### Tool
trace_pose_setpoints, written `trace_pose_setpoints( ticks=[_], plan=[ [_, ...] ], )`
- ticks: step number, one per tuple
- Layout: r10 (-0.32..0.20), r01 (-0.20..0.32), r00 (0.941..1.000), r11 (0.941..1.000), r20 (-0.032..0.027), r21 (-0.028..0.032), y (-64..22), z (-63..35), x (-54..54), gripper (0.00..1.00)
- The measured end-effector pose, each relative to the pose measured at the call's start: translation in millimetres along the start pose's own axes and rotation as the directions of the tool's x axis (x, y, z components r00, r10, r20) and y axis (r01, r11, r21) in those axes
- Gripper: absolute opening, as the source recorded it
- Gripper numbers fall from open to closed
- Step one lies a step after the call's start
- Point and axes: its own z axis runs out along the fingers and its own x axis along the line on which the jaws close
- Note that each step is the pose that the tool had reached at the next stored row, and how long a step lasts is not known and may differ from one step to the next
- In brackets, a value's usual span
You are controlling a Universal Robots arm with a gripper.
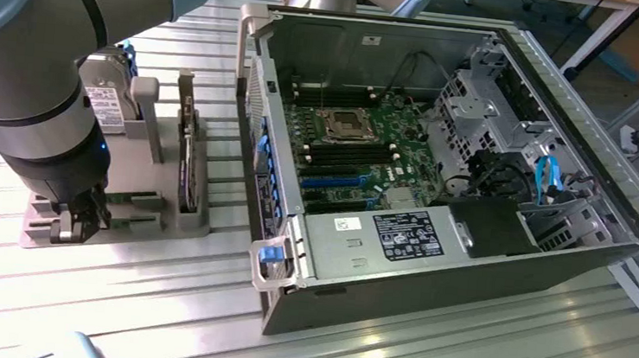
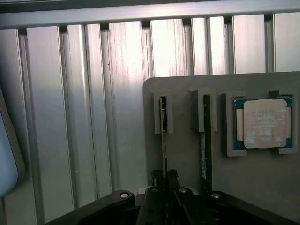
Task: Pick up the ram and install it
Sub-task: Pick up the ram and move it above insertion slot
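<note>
The ram is a thin green stick standing on edge in a slot of the grey holder. My gripper sits over its near end, one finger on each side, shut on the ram while it is still seated in the slot. A second ram stick stands in the neighbouring slot. In the exterior view my gripper is low over the front of the holder, at the exterior view's left. The open computer case lies to the right, with the motherboard's long memory slots showing inside.
A square silver processor lies in a pocket of the holder beside the sticks. A hard drive and a wider expansion card stand upright in the holder. The case wall rises between holder and motherboard. Everything rests on a ribbed aluminium table.
</note>
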Motion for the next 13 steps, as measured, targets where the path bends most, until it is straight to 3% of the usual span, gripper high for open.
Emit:
trace_pose_setpoints(
  ticks=[13],
  plan=[
    [0.0,0.0,1.0,1.0,0.0,0.0,0.0,-0.1,0.0,0.13]
  ],
)
